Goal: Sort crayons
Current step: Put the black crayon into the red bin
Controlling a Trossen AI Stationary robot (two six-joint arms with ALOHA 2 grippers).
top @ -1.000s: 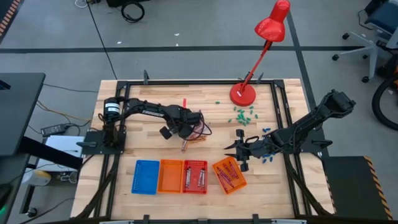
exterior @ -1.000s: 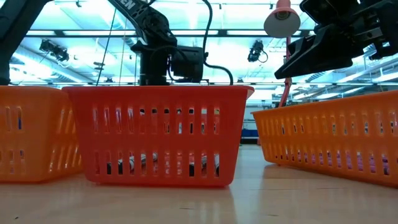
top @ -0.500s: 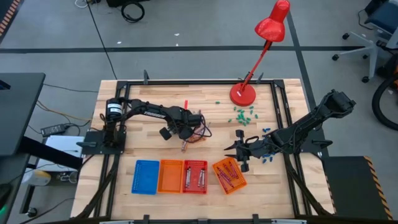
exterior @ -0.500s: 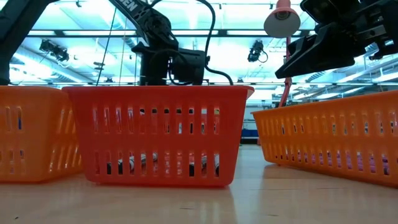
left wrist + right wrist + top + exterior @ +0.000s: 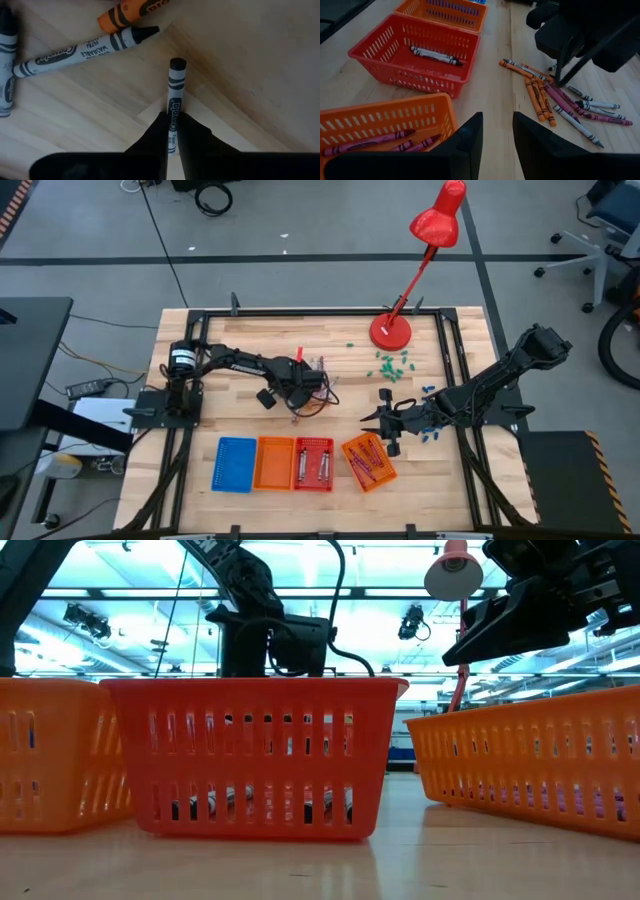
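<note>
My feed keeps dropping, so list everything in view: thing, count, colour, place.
Loose crayons: many; grey, orange, pink; table middle.
Gripped crayon: one, grey, in left end effector.
Baskets: four along the front edge; blue, orange, red holding grey crayons, tilted orange holding pink ones.
Green bits: several, beside lamp base.
Blue bits: several, under right arm.
Lamp: one, red, far edge.
Left end effector: shut on the grey crayon.
Right end effector: open, above tilted basket.

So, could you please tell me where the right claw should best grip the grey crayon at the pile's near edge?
Grip the grey crayon towards its outer end, which probably has bare table on both sides. It lies flat, so bring the right claw straight down, straddling it crosswise. Its inner end crowds a pink crayon.
</note>
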